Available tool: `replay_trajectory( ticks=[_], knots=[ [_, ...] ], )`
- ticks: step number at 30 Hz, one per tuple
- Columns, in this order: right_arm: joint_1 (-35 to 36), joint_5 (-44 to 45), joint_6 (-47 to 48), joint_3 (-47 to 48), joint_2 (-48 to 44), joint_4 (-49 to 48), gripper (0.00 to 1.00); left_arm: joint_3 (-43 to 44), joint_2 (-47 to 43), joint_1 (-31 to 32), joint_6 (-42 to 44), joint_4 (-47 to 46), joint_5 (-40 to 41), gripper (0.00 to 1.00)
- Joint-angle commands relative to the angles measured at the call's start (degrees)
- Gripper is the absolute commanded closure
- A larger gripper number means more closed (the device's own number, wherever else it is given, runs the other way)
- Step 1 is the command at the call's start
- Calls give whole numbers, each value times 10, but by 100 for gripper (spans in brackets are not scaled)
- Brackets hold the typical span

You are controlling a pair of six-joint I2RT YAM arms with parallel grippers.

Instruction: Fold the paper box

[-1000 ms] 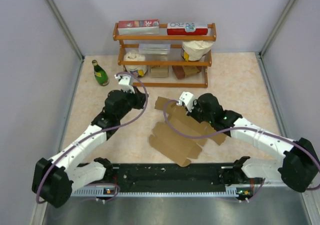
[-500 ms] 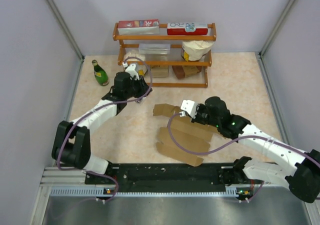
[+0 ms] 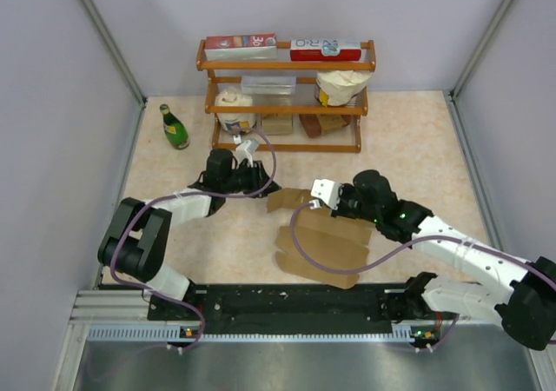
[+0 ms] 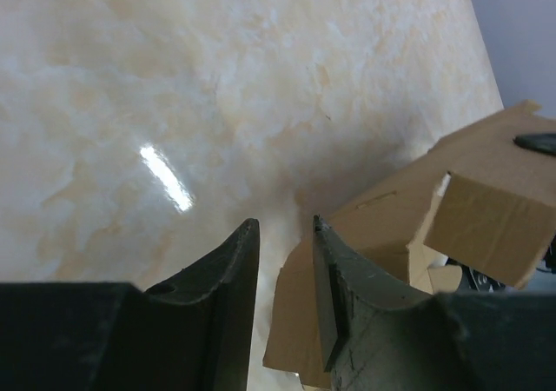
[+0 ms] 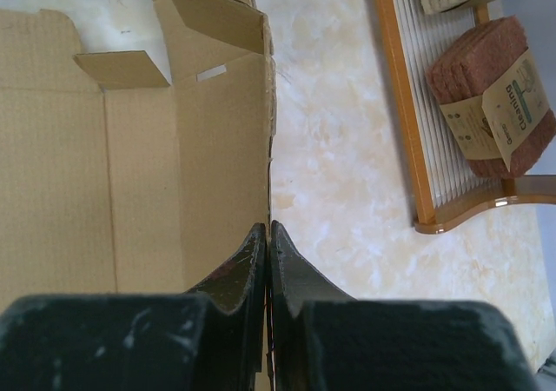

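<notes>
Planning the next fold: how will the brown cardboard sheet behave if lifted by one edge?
The paper box is a thin creased sheet, so it probably hinges and sags. Likely light: the right gripper pinches one edge only. May slide on the glossy table.

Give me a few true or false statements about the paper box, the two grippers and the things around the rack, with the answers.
1. The right gripper is shut on an edge of the paper box. True.
2. The left gripper grips a flap of the paper box. False: its fingers stand apart with nothing between them, and the cardboard lies just beside them.
3. The green bottle lies on its side on the wooden rack. False: it stands upright on the table, left of the rack.
4. Red-and-white cartons lie on the rack's top shelf. True.
</notes>
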State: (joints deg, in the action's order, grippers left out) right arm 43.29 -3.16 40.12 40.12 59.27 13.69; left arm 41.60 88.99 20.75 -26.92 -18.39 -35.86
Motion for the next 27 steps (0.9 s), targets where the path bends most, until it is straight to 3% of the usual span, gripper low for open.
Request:
replay_trajectory(
  ticks=[1, 4, 13, 22, 27],
  knots=[
    [8, 1, 7, 11, 18, -42, 100, -34, -17, 15, 0, -102, -63, 66],
    [9, 12, 12, 8, 27, -59, 100, -70, -21, 17, -9, -147, -82, 67],
    [13, 9, 15, 26, 59, -47, 100, -157, -31, 19, -24, -286, -105, 58],
    [13, 7, 15, 29, 80, -37, 100, -162, -29, 29, -4, -325, -116, 46],
    [13, 8, 17, 35, 92, -37, 100, -159, -15, 41, 14, -329, -123, 45]
  ],
)
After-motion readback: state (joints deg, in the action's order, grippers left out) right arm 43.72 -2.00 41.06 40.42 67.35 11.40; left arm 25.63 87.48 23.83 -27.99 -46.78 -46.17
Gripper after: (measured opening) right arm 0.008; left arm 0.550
